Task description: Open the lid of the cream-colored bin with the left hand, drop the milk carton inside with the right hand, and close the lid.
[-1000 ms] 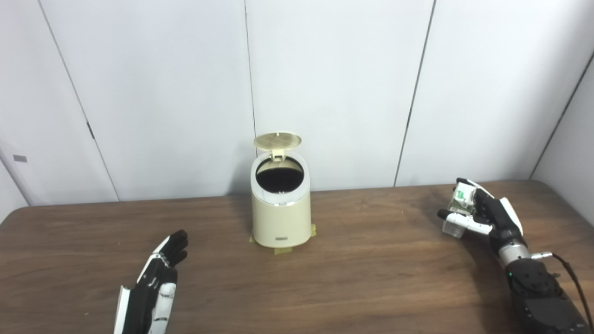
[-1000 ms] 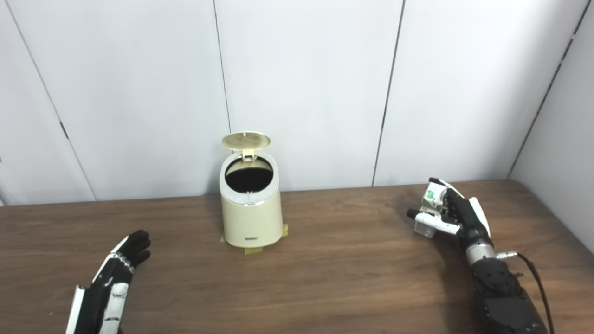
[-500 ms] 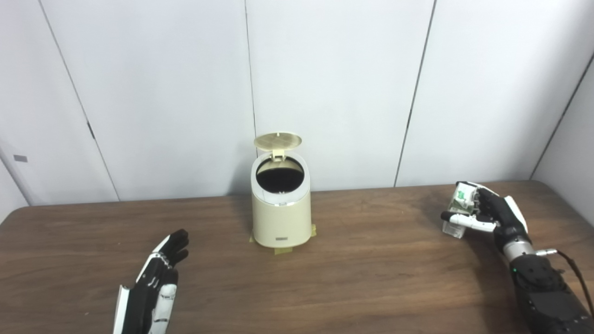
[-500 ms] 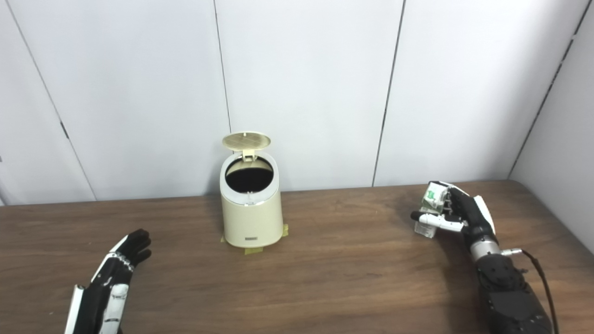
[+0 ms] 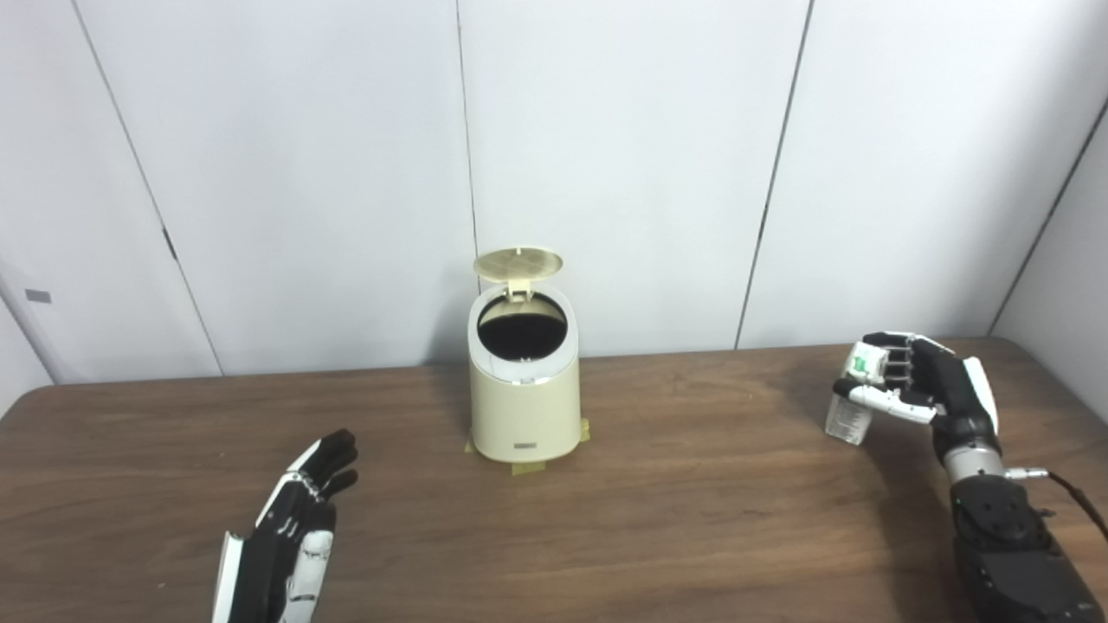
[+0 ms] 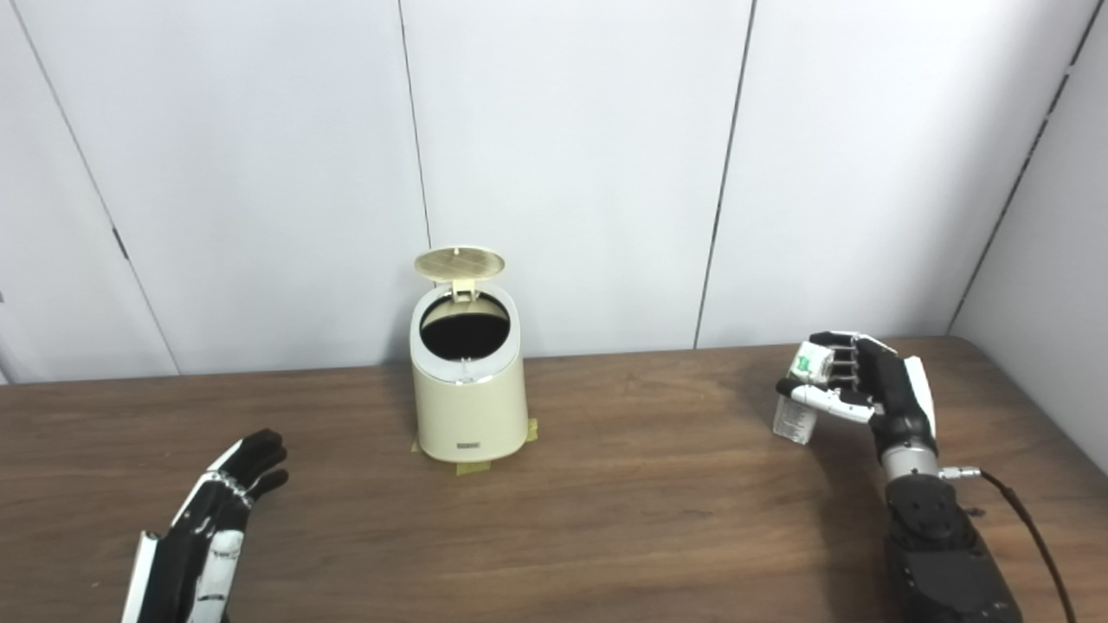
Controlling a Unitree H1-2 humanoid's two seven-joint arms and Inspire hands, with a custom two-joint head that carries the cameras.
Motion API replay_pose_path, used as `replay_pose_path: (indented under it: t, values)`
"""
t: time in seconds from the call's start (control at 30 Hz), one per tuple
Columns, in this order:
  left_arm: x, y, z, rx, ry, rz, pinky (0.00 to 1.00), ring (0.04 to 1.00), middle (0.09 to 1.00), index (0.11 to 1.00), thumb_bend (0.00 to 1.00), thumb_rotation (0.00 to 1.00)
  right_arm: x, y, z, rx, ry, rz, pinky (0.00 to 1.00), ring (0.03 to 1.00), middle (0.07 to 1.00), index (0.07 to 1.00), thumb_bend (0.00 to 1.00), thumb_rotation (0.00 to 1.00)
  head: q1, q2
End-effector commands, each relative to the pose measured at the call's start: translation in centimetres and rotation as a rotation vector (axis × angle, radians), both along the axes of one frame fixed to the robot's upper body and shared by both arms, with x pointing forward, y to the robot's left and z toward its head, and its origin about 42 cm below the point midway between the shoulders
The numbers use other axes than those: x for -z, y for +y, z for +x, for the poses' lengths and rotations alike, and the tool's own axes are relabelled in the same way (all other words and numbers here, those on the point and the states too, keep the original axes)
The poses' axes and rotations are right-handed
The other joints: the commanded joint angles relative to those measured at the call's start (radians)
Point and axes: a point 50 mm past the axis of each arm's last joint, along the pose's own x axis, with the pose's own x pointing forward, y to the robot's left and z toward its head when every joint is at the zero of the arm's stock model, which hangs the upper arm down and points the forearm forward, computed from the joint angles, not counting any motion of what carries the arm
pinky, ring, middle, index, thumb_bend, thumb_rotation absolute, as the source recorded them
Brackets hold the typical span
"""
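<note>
The cream-colored bin [image 5: 524,407] stands at the back middle of the wooden table, its round lid [image 5: 518,263] tipped up and open, the dark inside showing. My right hand [image 5: 926,389] is at the table's right side, shut on a small white and green milk carton [image 5: 853,407], which stands about upright with its base just at the tabletop. My left hand [image 5: 294,532] is open and empty, low at the front left, well apart from the bin.
Yellow tape pieces [image 5: 530,467] lie under the bin's base. White wall panels [image 5: 606,173] stand right behind the table. A cable [image 5: 1073,493] runs from my right wrist. Bare wooden tabletop [image 5: 692,502] lies between the bin and my right hand.
My right hand has closed further around the carton and shifted slightly right, leaving the carton about as upright as before. The left hand and the bin have barely moved.
</note>
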Motion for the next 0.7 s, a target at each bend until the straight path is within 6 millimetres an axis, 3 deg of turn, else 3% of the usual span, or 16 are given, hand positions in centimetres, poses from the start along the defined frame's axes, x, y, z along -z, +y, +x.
replay_pose_path:
  t: [0.0,0.13,0.67]
  values:
    - [0.57,-0.11,-1.44,-0.009,0.009,0.000,0.82,0.858,0.866,0.845,0.47,0.78,-2.99,-0.26,1.18,0.011,-0.108,-0.040,0.42,0.482,0.504,0.492,0.54,0.07,-0.002,0.001]
    - [0.64,0.00,-1.43,-0.007,0.007,0.004,0.82,0.860,0.868,0.844,0.47,0.79,-2.45,-0.25,1.00,0.017,-0.096,-0.030,0.42,0.458,0.476,0.498,0.53,0.00,-0.001,0.003]
    - [0.80,-0.14,-1.29,-0.006,0.013,0.009,0.83,0.859,0.865,0.842,0.43,0.78,-2.59,-0.29,0.86,0.021,-0.110,-0.023,0.43,0.471,0.481,0.493,0.52,0.00,-0.002,0.001]
